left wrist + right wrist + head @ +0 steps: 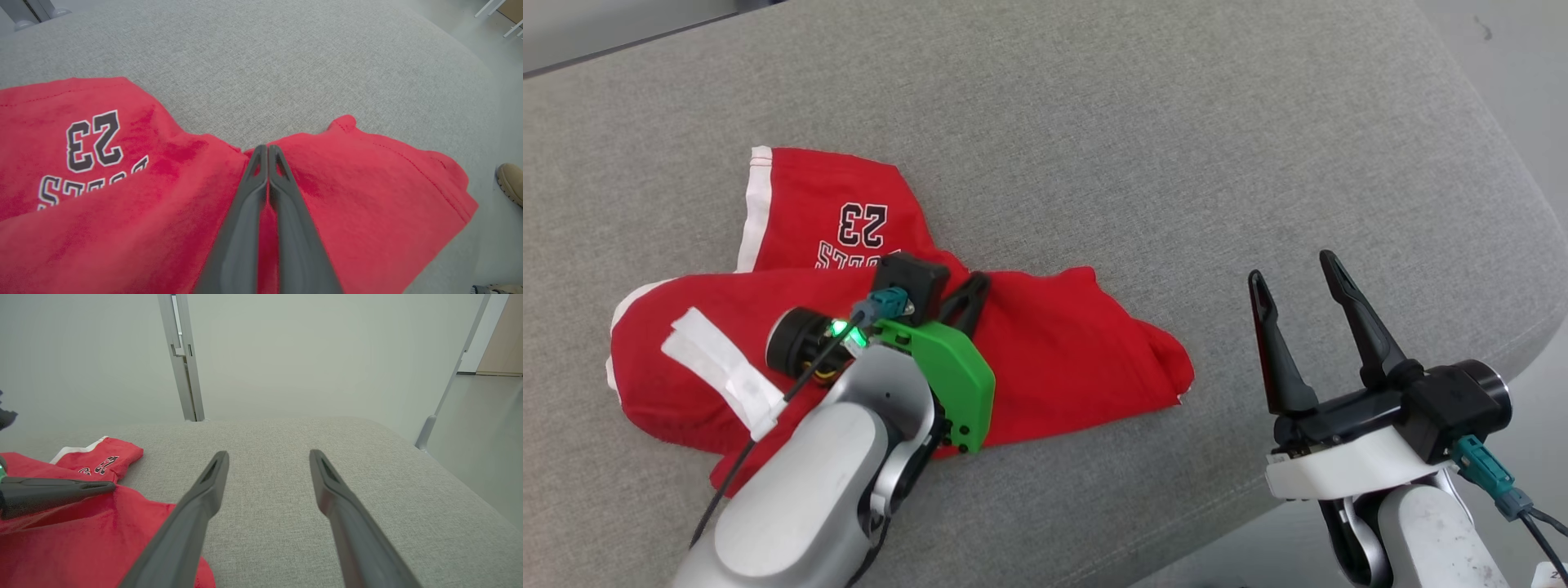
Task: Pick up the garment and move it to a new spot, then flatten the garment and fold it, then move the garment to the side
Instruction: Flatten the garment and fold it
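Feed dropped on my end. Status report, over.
Left gripper shut on red garment. Right gripper open, clear. Garment crumpled on grey cushion. Nothing in the way.

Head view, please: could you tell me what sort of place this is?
Probably an indoor test room: a grey upholstered cushion holds the red garment, and a little smooth pale floor shows past its edge.

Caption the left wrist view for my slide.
Left gripper shut on a fold of the red garment lying crumpled on the grey cushion.
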`<state>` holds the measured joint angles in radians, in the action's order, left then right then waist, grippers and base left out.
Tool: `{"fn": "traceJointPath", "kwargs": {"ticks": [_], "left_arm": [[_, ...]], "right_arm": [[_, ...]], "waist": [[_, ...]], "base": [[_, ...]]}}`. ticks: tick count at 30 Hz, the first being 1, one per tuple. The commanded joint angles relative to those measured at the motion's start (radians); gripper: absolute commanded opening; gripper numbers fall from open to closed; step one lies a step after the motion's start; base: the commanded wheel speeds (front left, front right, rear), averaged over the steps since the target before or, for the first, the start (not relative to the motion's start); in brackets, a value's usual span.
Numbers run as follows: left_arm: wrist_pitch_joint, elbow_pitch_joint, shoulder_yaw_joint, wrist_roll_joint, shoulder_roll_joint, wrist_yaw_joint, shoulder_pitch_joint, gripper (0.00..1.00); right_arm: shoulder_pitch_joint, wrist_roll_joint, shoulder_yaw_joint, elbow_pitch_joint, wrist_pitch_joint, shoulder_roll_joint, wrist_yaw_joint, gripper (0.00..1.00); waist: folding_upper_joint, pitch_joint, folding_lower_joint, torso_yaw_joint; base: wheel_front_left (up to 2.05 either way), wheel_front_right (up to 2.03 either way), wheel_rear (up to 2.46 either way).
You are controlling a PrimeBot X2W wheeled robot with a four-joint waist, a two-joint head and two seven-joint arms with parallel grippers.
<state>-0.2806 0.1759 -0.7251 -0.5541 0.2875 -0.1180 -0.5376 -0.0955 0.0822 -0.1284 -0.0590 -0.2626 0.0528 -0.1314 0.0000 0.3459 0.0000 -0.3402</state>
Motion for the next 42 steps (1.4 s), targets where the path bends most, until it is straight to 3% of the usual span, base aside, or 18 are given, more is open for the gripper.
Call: {"fn": "traceJointPath", "kwargs": {"ticks": [1, 6, 19, 20, 22, 28, 32, 42], "left_arm": [[-0.002, -0.005, 0.009, -0.004, 0.007, 0.002, -0.032, 0.00], [-0.012, 0.039, 0.039, -0.008, 0.012, 0.008, -0.108, 0.00], [0.120, 0.387, 0.063, 0.039, -0.016, 0.045, -0.300, 0.00], [0.164, 0.431, 0.060, 0.051, -0.027, 0.042, -0.313, 0.41], [0.214, 0.470, 0.062, 0.047, -0.043, 0.048, -0.313, 1.00], [0.421, 0.493, 0.090, 0.032, -0.089, 0.032, -0.242, 1.00], [0.521, 0.432, 0.117, 0.020, -0.108, 0.009, -0.151, 1.00], [0.545, 0.099, 0.239, 0.063, -0.088, -0.095, 0.253, 1.00]], "right_arm": [[-0.013, 0.007, 0.000, -0.001, -0.003, 0.000, 0.002, 1.00], [-0.018, 0.011, 0.000, 0.001, -0.003, -0.001, 0.001, 1.00], [-0.044, 0.022, -0.025, 0.015, -0.003, -0.002, 0.002, 1.00], [-0.039, 0.018, -0.021, 0.016, -0.003, -0.002, 0.002, 1.00], [-0.038, 0.009, -0.017, 0.018, -0.003, -0.002, 0.002, 1.00], [-0.012, -0.011, 0.010, 0.004, -0.003, 0.010, 0.001, 1.00], [0.014, -0.024, 0.038, -0.010, -0.003, 0.026, 0.001, 1.00], [0.102, -0.045, 0.117, -0.022, -0.003, 0.058, 0.002, 1.00]], "waist": [[0.0000, 0.008, 0.0000, -0.006], [0.0000, 0.035, 0.0000, -0.015], [0.0000, 0.073, 0.0000, -0.048], [0.0000, 0.069, 0.0000, -0.045], [0.0000, 0.056, 0.0000, -0.038], [0.0000, -0.026, 0.0000, 0.011], [0.0000, -0.106, 0.0000, 0.065], [0.0000, -0.264, 0.0000, 0.228]], "base": [[0.00, 0.00, 0.00], [0.00, 0.00, 0.00], [0.00, 0.00, 0.00], [0.00, 0.00, 0.00], [0.00, 0.00, 0.00], [0.00, 0.00, 0.00], [0.00, 0.00, 0.00], [0.00, 0.00, 0.00]]}}
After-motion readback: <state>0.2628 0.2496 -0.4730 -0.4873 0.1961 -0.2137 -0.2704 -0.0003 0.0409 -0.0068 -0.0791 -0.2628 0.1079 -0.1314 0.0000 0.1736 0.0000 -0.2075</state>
